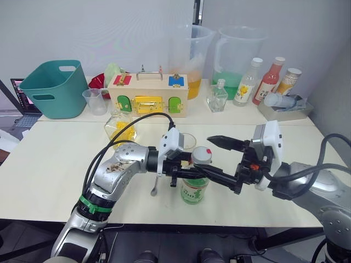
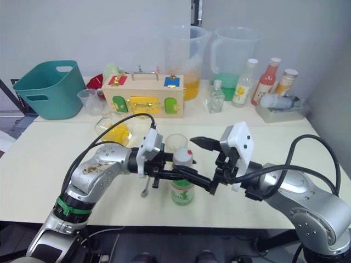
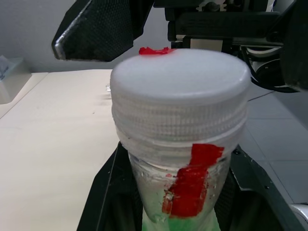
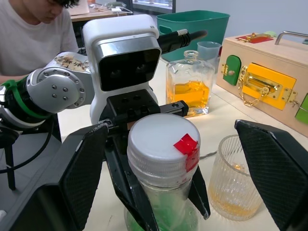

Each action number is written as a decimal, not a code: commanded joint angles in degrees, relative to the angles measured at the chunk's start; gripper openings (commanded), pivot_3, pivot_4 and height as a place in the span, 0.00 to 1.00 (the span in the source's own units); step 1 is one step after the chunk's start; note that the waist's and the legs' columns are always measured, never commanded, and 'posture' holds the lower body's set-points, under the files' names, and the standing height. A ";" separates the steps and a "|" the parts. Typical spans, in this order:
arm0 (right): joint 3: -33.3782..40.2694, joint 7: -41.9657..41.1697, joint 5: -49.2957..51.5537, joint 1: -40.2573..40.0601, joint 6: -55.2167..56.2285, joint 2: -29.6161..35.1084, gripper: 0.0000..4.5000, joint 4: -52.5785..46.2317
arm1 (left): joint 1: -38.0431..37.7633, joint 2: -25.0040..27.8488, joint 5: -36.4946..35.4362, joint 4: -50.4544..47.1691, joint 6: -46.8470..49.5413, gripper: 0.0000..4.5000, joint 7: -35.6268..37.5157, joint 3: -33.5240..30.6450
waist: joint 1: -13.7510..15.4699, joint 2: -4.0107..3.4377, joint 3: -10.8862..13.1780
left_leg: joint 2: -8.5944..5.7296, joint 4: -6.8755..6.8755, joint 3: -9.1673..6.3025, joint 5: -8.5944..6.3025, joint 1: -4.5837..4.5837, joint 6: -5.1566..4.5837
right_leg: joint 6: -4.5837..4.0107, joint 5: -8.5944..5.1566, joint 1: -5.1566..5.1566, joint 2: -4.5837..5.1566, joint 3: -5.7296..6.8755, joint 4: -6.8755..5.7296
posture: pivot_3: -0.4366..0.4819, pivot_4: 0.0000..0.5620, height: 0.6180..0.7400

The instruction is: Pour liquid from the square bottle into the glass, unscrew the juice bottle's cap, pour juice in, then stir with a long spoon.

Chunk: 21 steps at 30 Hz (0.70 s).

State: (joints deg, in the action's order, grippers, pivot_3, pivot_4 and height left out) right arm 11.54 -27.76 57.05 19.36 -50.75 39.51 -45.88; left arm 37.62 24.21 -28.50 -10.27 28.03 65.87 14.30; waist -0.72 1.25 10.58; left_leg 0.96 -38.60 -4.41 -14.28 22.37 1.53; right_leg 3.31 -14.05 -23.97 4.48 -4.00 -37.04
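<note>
White cap not gripped yet: the bottle could tip

Cream worktop (image 1: 55, 175) holds everything. The juice bottle (image 1: 194, 189) stands near its front middle, pinched below the cap by the left claw (image 2: 171, 172). The right claw (image 4: 159, 159) is wide apart around the white cap (image 4: 161, 144), not touching it. If it closes off-centre, it may slip and knock the bottle over. The glass (image 4: 238, 180) sits just beside, at 12 o'clock from the bottle, so a bump could spill it. The long spoon (image 1: 155, 183) lies at 9 o'clock. The square bottle (image 1: 119, 129) sits at 10 o'clock.

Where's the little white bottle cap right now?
The cap sits on the juice bottle, mid-table between both grippers, just in front of the glass.
</note>
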 commanded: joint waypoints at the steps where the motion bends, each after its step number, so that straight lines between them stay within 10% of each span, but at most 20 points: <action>1: -0.91 2.52 1.39 0.55 0.18 0.12 0.73 -1.86 | 0.48 -0.69 0.63 0.10 -0.86 0.29 0.56 1.21 | 0.00 0.00 0.00 | 0.00 0.00 0.00 0.00 0.00 0.00 | 0.00 0.00 0.00 0.00 0.00 0.00 | 0.48 0.27 0.92; 6: -1.54 1.45 3.40 1.19 1.17 0.82 0.38 -0.57 | 0.00 -0.63 0.88 -0.31 -0.97 0.29 0.31 1.04 | 0.00 0.00 0.00 | 0.00 0.00 0.00 0.00 0.00 0.00 | 0.00 0.00 0.01 0.00 0.00 0.01 | 0.48 0.27 0.92; 21: -20.18 -56.04 -17.22 20.04 25.20 10.93 0.38 35.11 | -3.74 3.05 1.64 -4.73 -0.95 0.29 -0.93 0.57 | -0.50 0.01 0.00 | 0.05 0.04 0.00 -0.08 -0.59 -0.13 | 0.10 -0.07 0.74 -0.04 0.04 0.37 | 0.48 0.27 0.92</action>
State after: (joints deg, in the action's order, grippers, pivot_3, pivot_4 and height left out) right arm -7.03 -77.82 43.80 39.28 -28.07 49.63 -14.64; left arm 35.21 25.27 -27.08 -15.57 26.36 64.54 16.63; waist -1.22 1.26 10.58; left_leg 1.03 -38.56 -4.42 -14.37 21.74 1.41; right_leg 3.41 -14.13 -23.19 4.43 -3.95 -36.66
